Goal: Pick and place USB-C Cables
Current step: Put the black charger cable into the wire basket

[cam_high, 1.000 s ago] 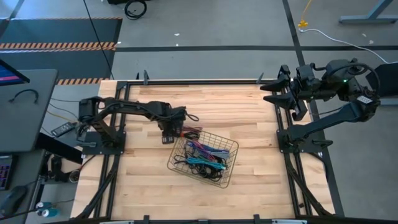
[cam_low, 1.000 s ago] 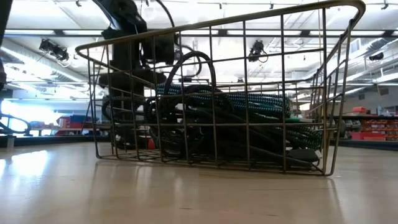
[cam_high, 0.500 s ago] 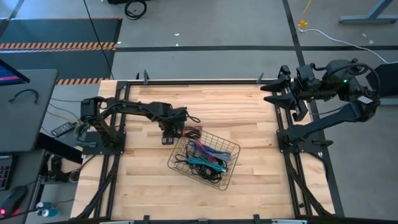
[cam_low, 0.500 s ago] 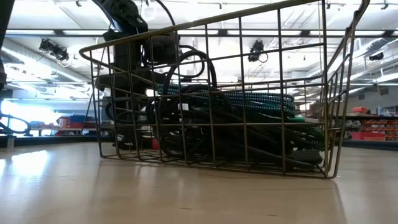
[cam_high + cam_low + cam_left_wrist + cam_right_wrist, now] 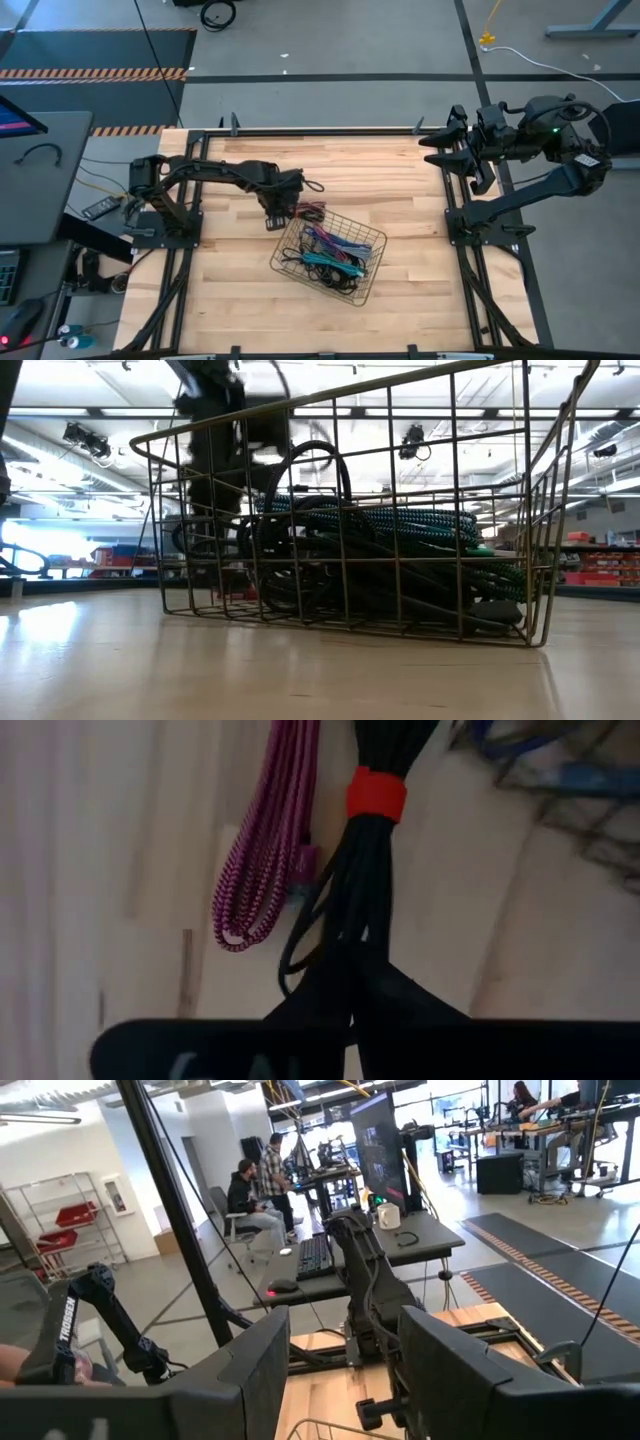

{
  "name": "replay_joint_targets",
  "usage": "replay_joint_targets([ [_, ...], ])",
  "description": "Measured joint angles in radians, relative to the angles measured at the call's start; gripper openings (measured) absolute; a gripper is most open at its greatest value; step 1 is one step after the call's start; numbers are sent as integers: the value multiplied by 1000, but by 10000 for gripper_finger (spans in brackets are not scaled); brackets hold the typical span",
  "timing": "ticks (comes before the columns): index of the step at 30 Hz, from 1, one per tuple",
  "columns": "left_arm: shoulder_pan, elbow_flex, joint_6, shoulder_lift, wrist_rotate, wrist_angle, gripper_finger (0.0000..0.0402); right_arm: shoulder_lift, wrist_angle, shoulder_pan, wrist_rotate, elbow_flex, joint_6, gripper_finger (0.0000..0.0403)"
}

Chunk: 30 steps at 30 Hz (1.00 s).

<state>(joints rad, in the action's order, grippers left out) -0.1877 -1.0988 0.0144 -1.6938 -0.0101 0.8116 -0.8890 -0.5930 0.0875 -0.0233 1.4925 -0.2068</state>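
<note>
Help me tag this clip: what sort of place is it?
Probably a robotics lab or workshop: hazard-striped floor tape, desks with monitors and seated people, and a wooden table with frame-mounted arms.

From my left wrist camera: black cable bundle (image 5: 375,900) had a red band (image 5: 376,794), next to a purple-magenta braided cable (image 5: 262,860). Teal braided one (image 5: 400,520) sat in the wire basket (image 5: 372,240). Pale wood worktop (image 5: 420,270).
</note>
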Motion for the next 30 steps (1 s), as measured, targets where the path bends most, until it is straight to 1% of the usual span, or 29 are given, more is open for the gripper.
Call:
replay_joint_targets([
  [3, 0, -98, 13, 7, -1, 67, 4, 0, 0, 0, 0, 0, 0, 195],
  [5, 0, -173, 27, 16, 28, 147, 3, 0, 0, 0, 0, 0, 0, 195],
  [10, -5, -383, 71, 20, 195, 355, 2, 1, 0, 0, 0, 0, 0, 195],
  [13, -12, -510, 76, 20, 297, 458, 1, 3, 0, 0, 0, 0, 3, 195],
  [15, -19, -595, 75, 21, 342, 505, 1, 3, 0, 0, 9, 0, 6, 195],
  [20, -12, -793, 76, 21, 350, 518, 1, 3, 0, 0, 17, 0, 8, 195],
  [23, 13, -877, 76, 22, 348, 518, 1, 3, 0, 0, 17, 0, 8, 195],
  [27, 71, -934, 101, 22, 343, 518, 1, 2, 0, 0, 17, 0, 8, 195],
  [30, 120, -938, 125, 21, 292, 512, 1, 2, 0, 0, 17, 0, 8, 195],
])
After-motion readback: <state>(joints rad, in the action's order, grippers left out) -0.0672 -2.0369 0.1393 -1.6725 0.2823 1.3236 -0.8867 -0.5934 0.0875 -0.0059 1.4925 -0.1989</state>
